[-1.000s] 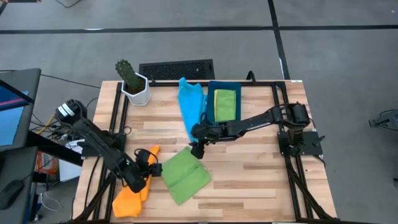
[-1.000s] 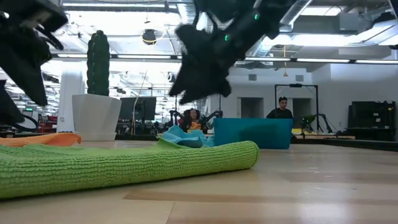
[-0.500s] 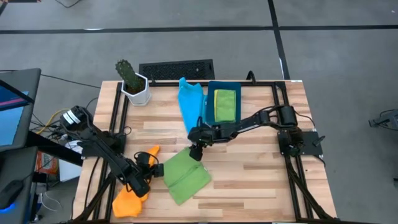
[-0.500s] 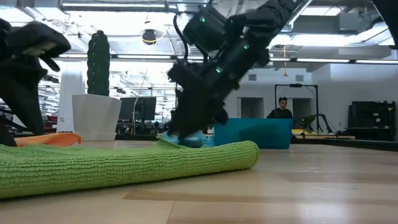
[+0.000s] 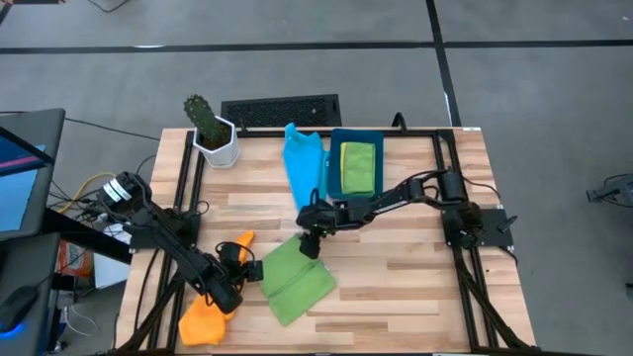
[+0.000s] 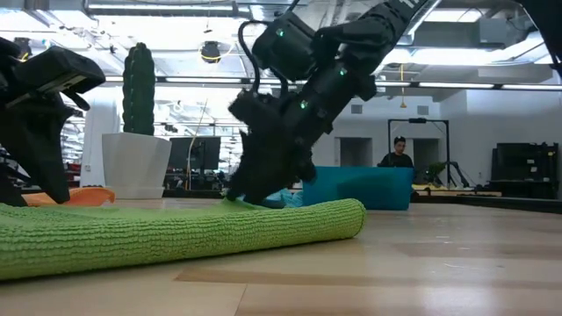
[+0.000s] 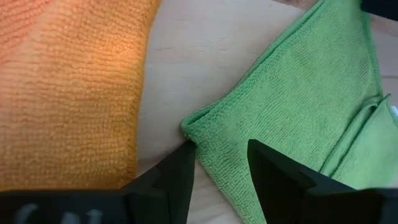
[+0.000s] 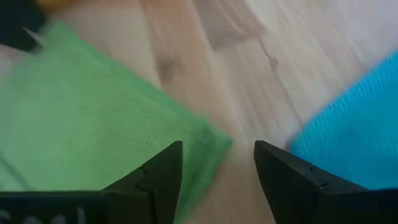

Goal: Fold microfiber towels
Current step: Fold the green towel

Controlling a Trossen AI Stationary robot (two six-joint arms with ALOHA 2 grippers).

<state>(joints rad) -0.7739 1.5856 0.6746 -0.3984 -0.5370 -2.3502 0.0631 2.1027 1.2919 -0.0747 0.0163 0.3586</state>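
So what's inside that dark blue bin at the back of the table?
The blue bin holds a folded yellow-green towel lying flat. Anything beneath that towel is covered, so I can't say whether more are stacked under it.

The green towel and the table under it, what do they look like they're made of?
The green towel looks like soft microfiber cloth: a fine looped, nubbly weave with a stitched hem along its edge, matte, and thick where it is folded over. The table looks like pale wood in glued strips, butcher-block style, with visible grain and a smooth, faintly glossy finish, though it could be a veneer.
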